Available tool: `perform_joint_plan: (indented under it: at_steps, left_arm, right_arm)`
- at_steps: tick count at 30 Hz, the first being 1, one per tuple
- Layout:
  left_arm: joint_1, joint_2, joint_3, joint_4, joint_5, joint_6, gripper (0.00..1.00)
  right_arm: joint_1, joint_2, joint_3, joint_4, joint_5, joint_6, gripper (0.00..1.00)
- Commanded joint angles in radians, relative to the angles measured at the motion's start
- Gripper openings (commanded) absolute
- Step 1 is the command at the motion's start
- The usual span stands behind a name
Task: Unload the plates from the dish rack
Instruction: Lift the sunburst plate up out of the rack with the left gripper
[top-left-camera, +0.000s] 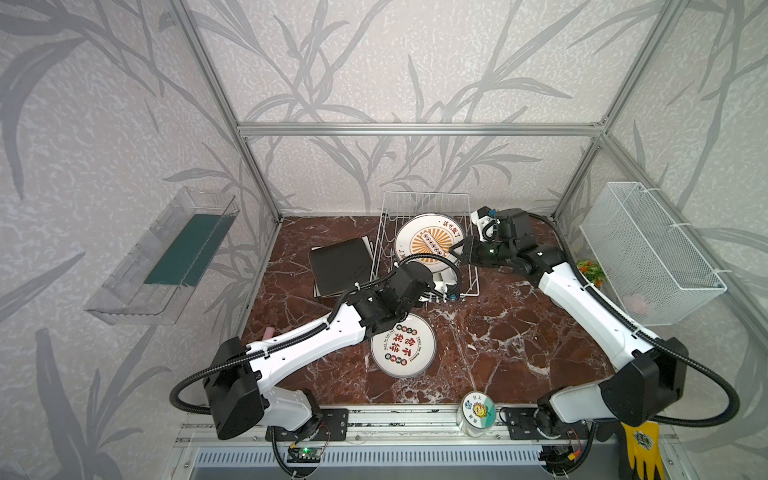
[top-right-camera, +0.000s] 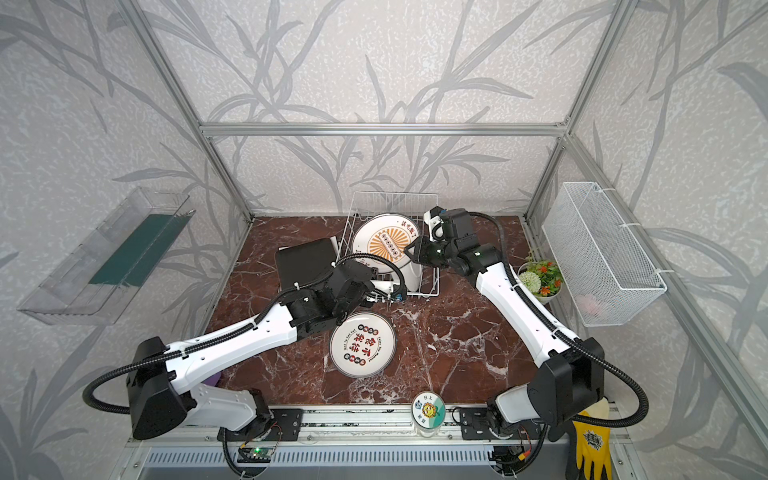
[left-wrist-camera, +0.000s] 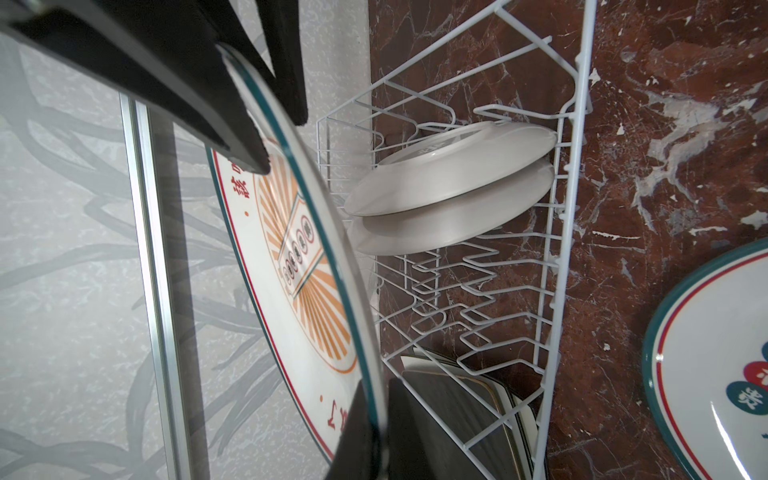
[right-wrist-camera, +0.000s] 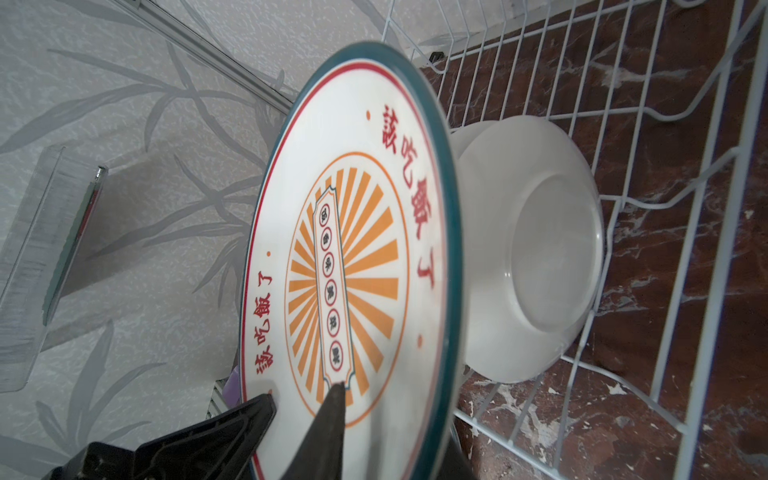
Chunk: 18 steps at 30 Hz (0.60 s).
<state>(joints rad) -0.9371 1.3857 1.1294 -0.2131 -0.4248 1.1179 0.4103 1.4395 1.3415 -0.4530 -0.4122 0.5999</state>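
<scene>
Dish rack (top-left-camera: 415, 203) sat beneath and beyond both pincers, partly emptied. Outside it, left of the left pincer (left-wrist-camera: 276, 143), the black square plate (top-left-camera: 340, 266) lay on pale square edges (top-left-camera: 322, 294), so the square ones looked done. Between the pincers the sunburst plate (top-left-camera: 428, 243) stood on edge over the slots. The left pincer was clamped on its rim. The right pincer (top-left-camera: 457, 250) sat at the opposite rim, fingers drawn narrow, grip uncertain. Nearer than the left pincer, one round plate (top-left-camera: 402, 345) lay flat on the table (top-left-camera: 498, 332). Beyond it, two white plates (left-wrist-camera: 449, 174) sat slotted, yet to come out. Writing: held plate, red 該吃飯了 twice; flat plate, probably "Enjoy The Moment"; jar lid (top-left-camera: 478, 409), 日上.
</scene>
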Motion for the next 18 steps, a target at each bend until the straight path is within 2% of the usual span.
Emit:
perform_joint_plan:
  at_steps: [1, 10, 11, 12, 16, 17, 18]
  left_arm:
    - [-0.007, -0.014, -0.005, 0.082, 0.000, 0.016, 0.00]
    - [-0.007, -0.002, -0.009, 0.118, -0.033, -0.003, 0.00]
    - [-0.006, -0.003, -0.008, 0.117, -0.034, -0.030, 0.03]
    - [-0.006, -0.004, -0.009, 0.118, -0.034, -0.046, 0.09]
    - [-0.008, -0.010, -0.024, 0.142, -0.041, -0.068, 0.61]
    - [-0.008, -0.010, -0.023, 0.145, -0.048, -0.075, 0.70]
    - [-0.008, -0.009, -0.018, 0.134, -0.054, -0.082, 0.74]
  right_arm:
    - [0.005, 0.007, 0.008, 0.032, -0.052, -0.003, 0.21]
    - [-0.009, -0.005, 0.001, 0.050, -0.073, -0.006, 0.01]
    - [-0.013, -0.009, -0.003, 0.057, -0.076, -0.005, 0.00]
    - [-0.017, -0.012, -0.006, 0.060, -0.077, -0.004, 0.00]
    - [-0.032, -0.032, -0.020, 0.079, -0.079, 0.009, 0.00]
    - [-0.035, -0.038, -0.024, 0.084, -0.077, 0.009, 0.00]
    - [-0.039, -0.043, -0.024, 0.086, -0.076, 0.004, 0.00]
